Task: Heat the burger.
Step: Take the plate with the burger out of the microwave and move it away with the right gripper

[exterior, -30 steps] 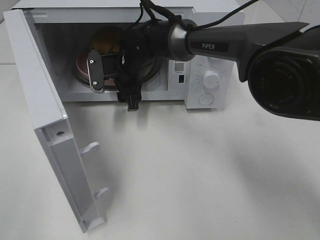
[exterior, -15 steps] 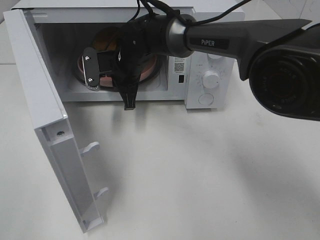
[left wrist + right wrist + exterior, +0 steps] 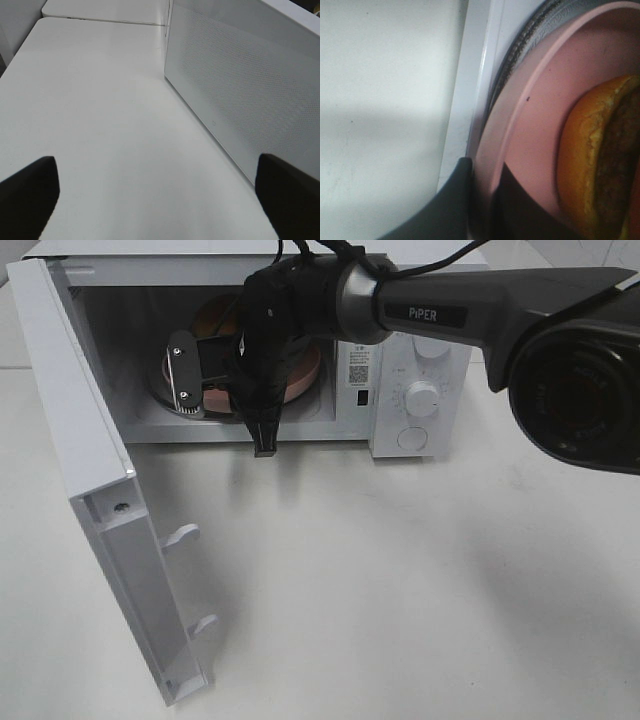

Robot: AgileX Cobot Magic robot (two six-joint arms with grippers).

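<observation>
The burger (image 3: 600, 160) lies on the pink plate (image 3: 545, 100) inside the open microwave (image 3: 100, 310). From the high camera only a golden-brown piece of the burger (image 3: 212, 318) and part of the pink plate (image 3: 302, 380) show behind the arm. My right gripper (image 3: 482, 200) is shut on the plate's near rim, one finger (image 3: 452, 205) outside and one over the plate. Seen from above, the right gripper (image 3: 263, 435) hangs at the microwave's front sill. My left gripper (image 3: 160, 185) is open with nothing in it, over bare table beside the microwave door (image 3: 240, 90).
The microwave door (image 3: 100, 490) swings out toward the front left, its two latch hooks (image 3: 180, 535) sticking out. The control panel with two knobs (image 3: 422, 397) is at the oven's right. The white table (image 3: 400, 590) stretches in front.
My right gripper stood open a second ago and has shut on the plate's rim. Its wrist has turned and risen a little. The left arm has not moved.
</observation>
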